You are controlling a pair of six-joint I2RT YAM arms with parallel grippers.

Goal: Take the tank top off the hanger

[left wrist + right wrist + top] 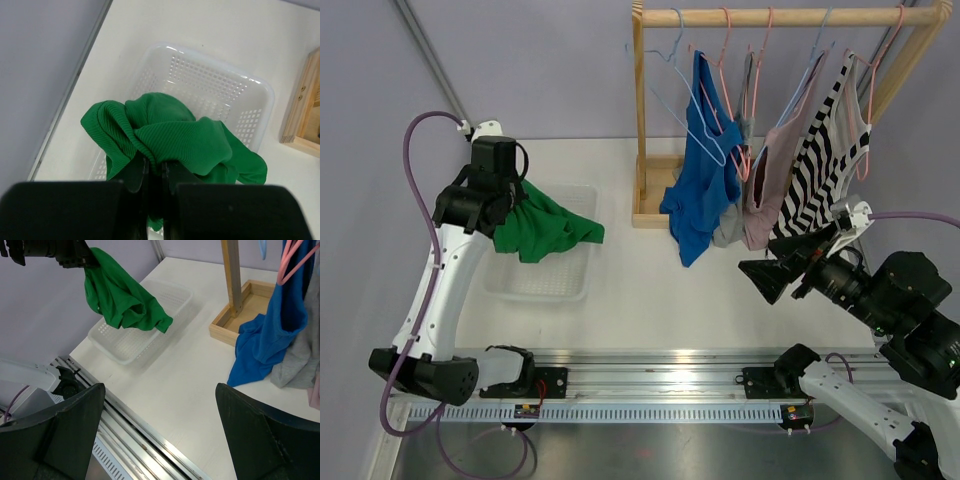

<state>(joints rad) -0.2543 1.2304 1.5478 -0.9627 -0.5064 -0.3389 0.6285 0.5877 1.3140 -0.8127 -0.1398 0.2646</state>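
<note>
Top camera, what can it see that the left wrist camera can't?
Only the top camera shows the blue top and the striped top hanging on the rack, plus the open right hand. Only the left wrist camera shows, close up, the left hand pinched shut on cloth. Both show the green tank top held over the white basket.

— How many garments?
— Five: one green tank top (545, 230) left of the wooden rack (639, 110), and four hung on it: blue top (705, 185), grey top (728, 235), pink top (765, 190), striped top (815, 170).
— Hangers (725, 25)?
— Five, I think; they overlap, so hard to tell.
— Baskets?
— One white basket (545, 290), left of the rack.
</note>
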